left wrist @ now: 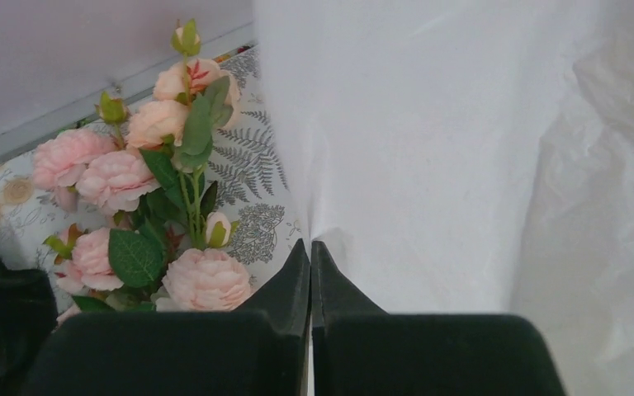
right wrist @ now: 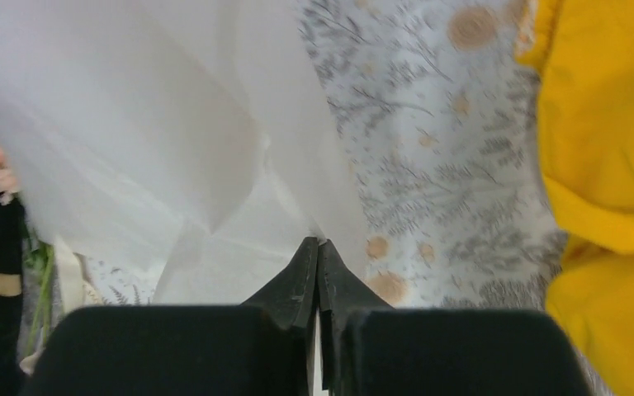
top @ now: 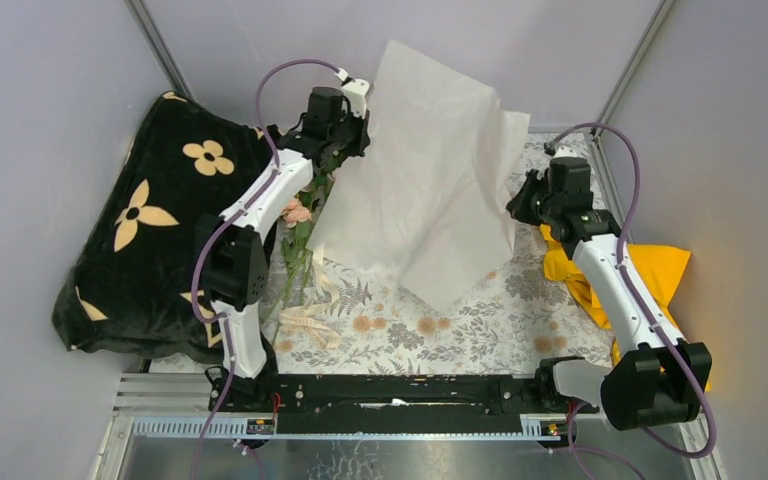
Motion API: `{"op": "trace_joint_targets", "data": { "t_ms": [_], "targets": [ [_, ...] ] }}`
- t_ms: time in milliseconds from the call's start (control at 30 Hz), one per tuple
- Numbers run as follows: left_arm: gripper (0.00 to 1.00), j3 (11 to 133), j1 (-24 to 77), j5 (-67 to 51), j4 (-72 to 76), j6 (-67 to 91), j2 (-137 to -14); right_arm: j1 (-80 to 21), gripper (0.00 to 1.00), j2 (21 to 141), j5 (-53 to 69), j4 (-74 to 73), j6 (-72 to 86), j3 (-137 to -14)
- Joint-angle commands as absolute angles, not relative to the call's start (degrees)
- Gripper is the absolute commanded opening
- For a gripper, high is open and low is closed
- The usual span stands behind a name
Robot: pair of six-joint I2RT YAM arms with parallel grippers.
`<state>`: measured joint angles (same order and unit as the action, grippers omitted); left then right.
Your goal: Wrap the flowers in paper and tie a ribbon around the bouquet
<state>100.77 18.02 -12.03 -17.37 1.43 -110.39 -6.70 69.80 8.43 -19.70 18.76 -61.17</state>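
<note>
Paper [top: 430,170]: raised off the grey printed tablecloth [top: 440,325] at frame centre, hanging slack between both arms. The left gripper [left wrist: 310,247] is clamped on its upper left edge, and the right gripper [right wrist: 318,244] is clamped on its right edge.

Flowers [top: 298,215]: lying uncovered on the cloth just left of the sheet, under the left arm, which is the nearer. Heads point up-frame and stems run down-frame.

Ribbon [top: 305,325]: apparently the pale strip at lower left, though it is indistinct.

No container is present.

Judgement: the sheet must travel left, across the stems.
</note>
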Motion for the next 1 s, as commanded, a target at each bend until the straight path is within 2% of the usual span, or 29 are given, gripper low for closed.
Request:
{"op": "trace_joint_targets", "data": {
  "t_ms": [0, 33, 67, 100, 167, 300, 367, 433, 500, 567, 700, 867, 933, 967],
  "targets": [
    [0.0, 105.0, 19.2, -10.2, -21.8, -4.5, -115.5, -6.4, 0.18, 65.7, -4.3, -23.1, 20.6, -57.8],
    [0.0, 106.1, 19.5, -9.6, -21.9, -4.9, -117.2, -5.9, 0.46, 64.2, -6.8, -23.0, 21.3, -56.7],
    [0.0, 107.0, 20.1, -8.8, -22.0, -5.7, -118.4, -5.2, 0.67, 62.0, -9.3, -22.5, 22.0, -55.5],
    [0.0, 107.9, 20.9, -7.5, -21.9, -6.7, -119.8, -4.6, 0.79, 59.8, -11.9, -21.8, 22.7, -54.6],
    [0.0, 109.8, 22.3, -5.7, -22.0, -9.0, -122.4, -4.0, 0.86, 54.9, -17.0, -20.4, 22.8, -53.7],
    [0.0, 114.1, 24.4, -2.9, -21.9, -10.3, -127.2, -4.0, 0.88, 50.1, -23.4, -19.3, 18.8, -55.6],
    [0.0, 115.9, 24.8, -1.6, -21.3, -10.1, -129.1, -4.0, 0.84, 51.3, -23.3, -20.7, 15.9, -57.9],
    [0.0, 116.5, 25.2, -0.4, -19.9, -10.4, -130.2, -4.0, 0.78, 54.5, -19.5, -22.5, 14.0, -60.8],
    [0.0, 116.3, 25.7, -0.2, -18.1, -12.1, -130.9, -4.4, 0.71, 59.0, -11.2, -23.9, 13.2, -62.9],
    [0.0, 116.4, 26.1, 0.5, -16.6, -14.0, -131.6, -6.7, 0.68, 63.8, -3.7, -24.5, 12.3, -64.0],
    [0.0, 117.7, 27.4, 4.5, -14.4, -18.4, -133.1, -14.9, 0.66, 71.8, -5.0, -23.3, 10.9, -63.6],
    [0.0, 120.8, 27.8, 7.8, -13.4, -20.7, -135.3, -16.3, 0.6, 79.4, 1.2, -20.1, 15.0, -59.8],
    [0.03, 122.0, 27.8, 8.5, -13.5, -20.3, -136.1, -16.3, 0.6, 82.0, 2.9, -17.9, 16.7, -57.3],
    [0.09, 122.2, 27.9, 8.6, -13.7, -20.1, -136.1, -16.3, 0.59, 83.1, 3.7, -16.3, 17.5, -56.0]
  ]
}}
